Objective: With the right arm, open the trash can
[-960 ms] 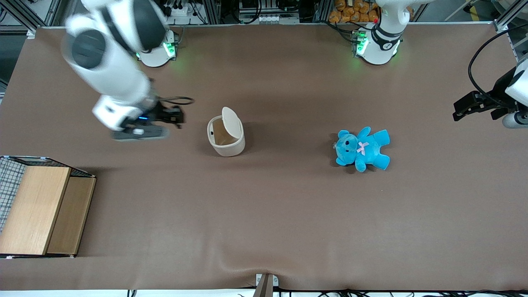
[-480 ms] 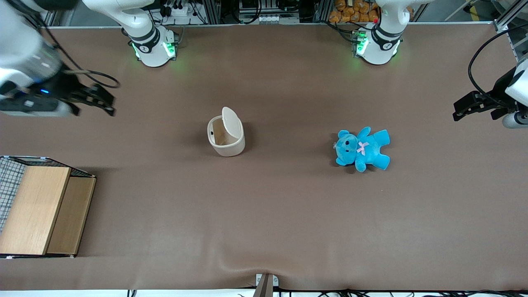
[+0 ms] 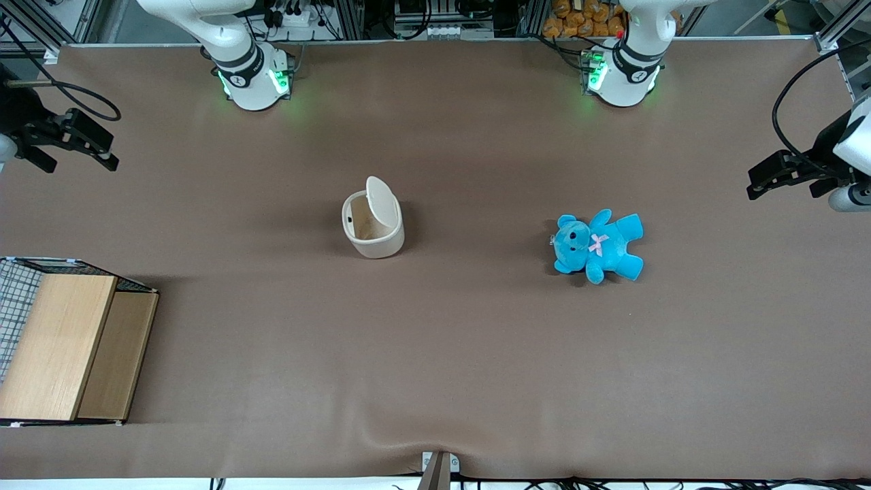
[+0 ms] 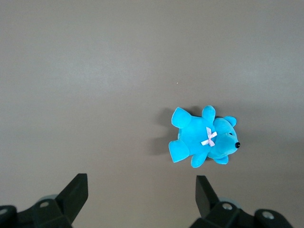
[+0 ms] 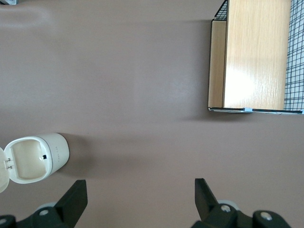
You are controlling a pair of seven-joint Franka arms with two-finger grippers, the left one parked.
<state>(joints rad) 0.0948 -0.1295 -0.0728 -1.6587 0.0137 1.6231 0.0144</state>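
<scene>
The cream-beige trash can point(image 3: 373, 231) stands near the middle of the table, its paler lid point(image 3: 382, 202) flipped up and its inside showing. It also shows in the right wrist view point(image 5: 34, 158), lid swung back. My right gripper point(image 3: 71, 139) is open and empty, high above the table's edge at the working arm's end, well away from the can. In the right wrist view its two black fingers point(image 5: 74, 199) stand wide apart around bare table, the gripper point(image 5: 138, 199) holding nothing.
A blue teddy point(image 3: 597, 246) lies on the table toward the parked arm's end, also in the left wrist view point(image 4: 203, 141). A wooden box with wire mesh point(image 3: 64, 346) sits at the working arm's end near the front camera; it shows in the right wrist view point(image 5: 256, 54).
My right arm has drawn back from beside the trash can to the table's edge at its own end. The can's lid has stayed up; nothing else moved.
</scene>
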